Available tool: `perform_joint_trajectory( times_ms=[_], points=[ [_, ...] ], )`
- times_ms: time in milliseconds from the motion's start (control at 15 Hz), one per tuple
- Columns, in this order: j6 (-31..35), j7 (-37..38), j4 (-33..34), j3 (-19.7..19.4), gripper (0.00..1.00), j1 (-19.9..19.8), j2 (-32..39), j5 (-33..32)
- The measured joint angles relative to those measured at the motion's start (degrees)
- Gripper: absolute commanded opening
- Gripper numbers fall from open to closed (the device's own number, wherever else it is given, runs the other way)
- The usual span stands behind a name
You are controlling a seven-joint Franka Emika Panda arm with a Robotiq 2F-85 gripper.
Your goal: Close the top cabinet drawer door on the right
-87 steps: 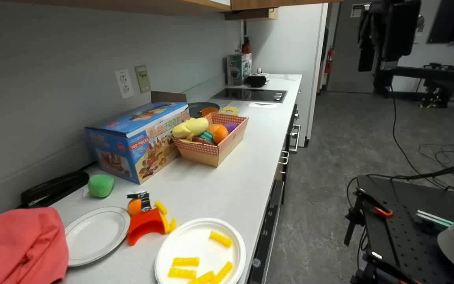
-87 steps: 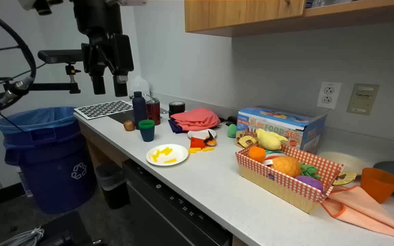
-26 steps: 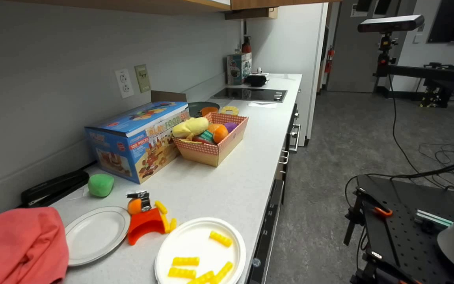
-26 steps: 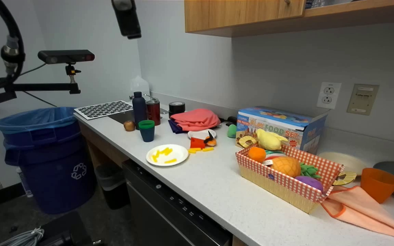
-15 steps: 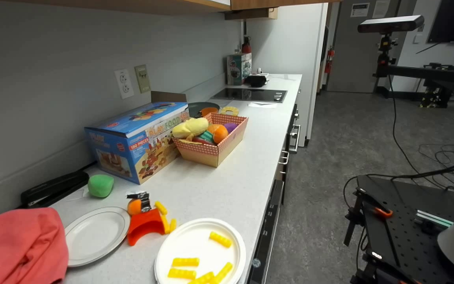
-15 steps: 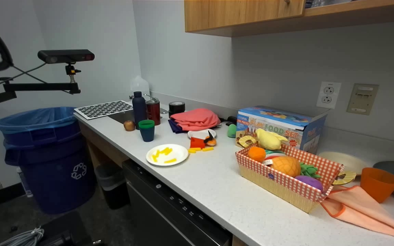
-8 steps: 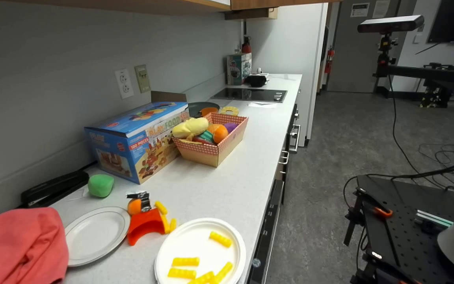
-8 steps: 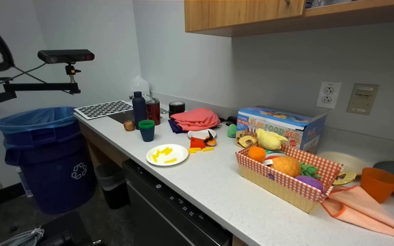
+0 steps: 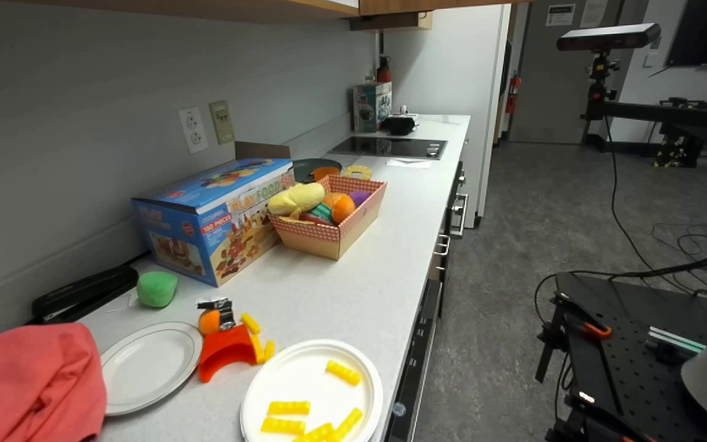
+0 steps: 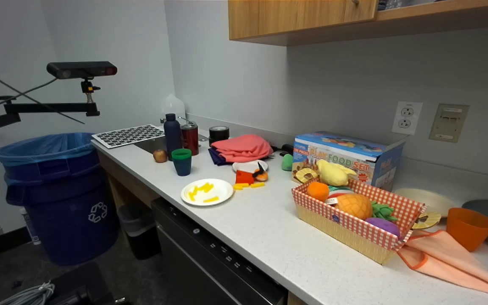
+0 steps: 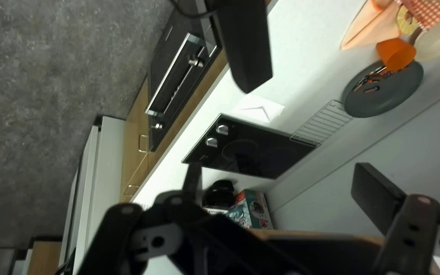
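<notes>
1 pr. jaws, wide, wrist view.
Cabinet door approx. 1 o'clock, open-fronted shelf approx. 2, in an ext. view.

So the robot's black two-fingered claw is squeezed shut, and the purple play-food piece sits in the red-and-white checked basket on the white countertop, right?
Not quite: the black two-fingered gripper is open, not shut; the wrist view shows its fingers wide apart. The rest holds: the purple play-food piece sits in the red-and-white checked basket on the white countertop.

Black gripper with grey, round-holed links
</notes>
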Motion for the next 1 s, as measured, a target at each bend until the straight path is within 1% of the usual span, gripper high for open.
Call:
perform_joint_trajectory(
  times_ms=[133,267,467,1000],
  points=[
    [2.1,-6.4,2.8,-2.9,1.0,0.5,1.9,0.0],
    [4.1,-10.1,5.1,-4.8,1.0,1.1,3.6,0.3],
    [4.3,-10.9,6.5,-5.2,1.0,1.5,4.8,0.3],
    [4.3,-10.9,6.6,-5.2,1.0,1.6,4.9,0.3]
  ],
)
